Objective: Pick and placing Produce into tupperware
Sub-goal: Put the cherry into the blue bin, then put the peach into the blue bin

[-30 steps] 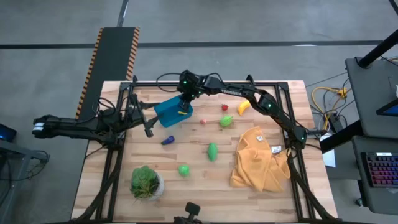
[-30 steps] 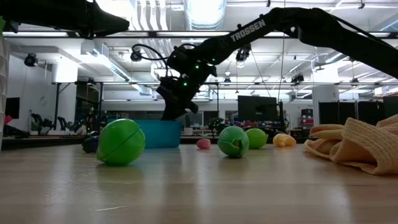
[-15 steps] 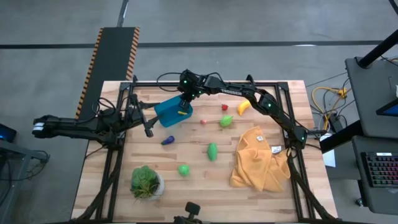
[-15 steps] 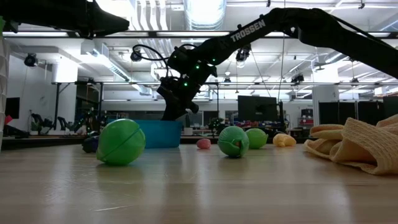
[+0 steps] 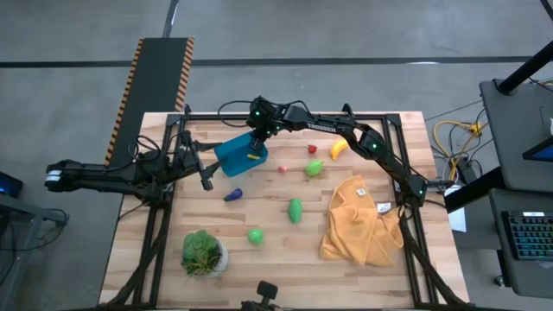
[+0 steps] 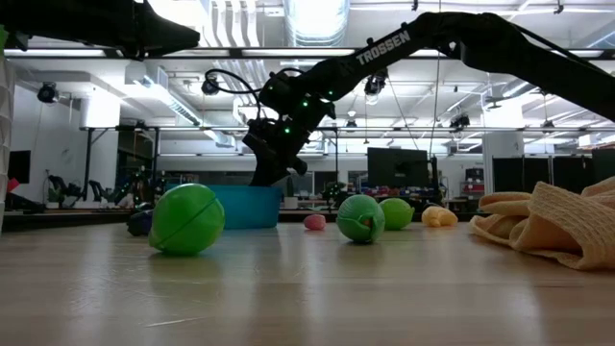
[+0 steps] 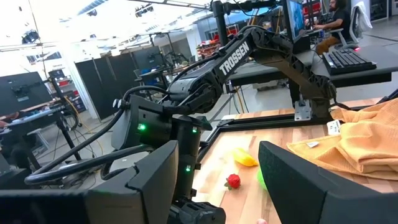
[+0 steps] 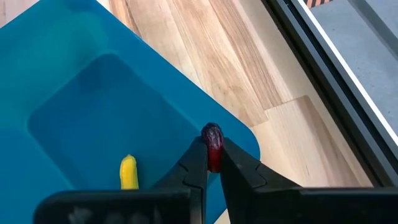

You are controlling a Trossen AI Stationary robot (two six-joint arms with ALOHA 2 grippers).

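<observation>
The teal-blue tupperware (image 5: 235, 155) sits at the table's far left-centre, also seen as the tupperware (image 8: 93, 124) below my right gripper, with a small yellow piece (image 8: 128, 172) inside. My right gripper (image 8: 212, 163) hangs over its corner, shut on a tiny dark red piece (image 8: 212, 138). On the table lie a yellow banana (image 5: 338, 149), a red piece (image 5: 313, 149), a purple eggplant (image 5: 233, 195) and green pieces (image 5: 295, 210). My left gripper (image 5: 206, 179) waits open, left of the tub. My right gripper pinches the tiny dark red piece (image 8: 212, 149) between its two fingertips. The fingers (image 8: 194, 165) come from above, pointing down. The piece is lifted clear, above the tub's rim at one rounded corner (image 8: 239, 134).
A mustard-yellow cloth (image 5: 363, 223) is heaped at the right. A leafy plant in a white pot (image 5: 203, 252) stands near the front left. More green pieces (image 5: 314, 168), (image 5: 256, 235) and a small pink piece (image 5: 282, 169) lie mid-table. A black frame rail (image 5: 285, 117) borders the far edge.
</observation>
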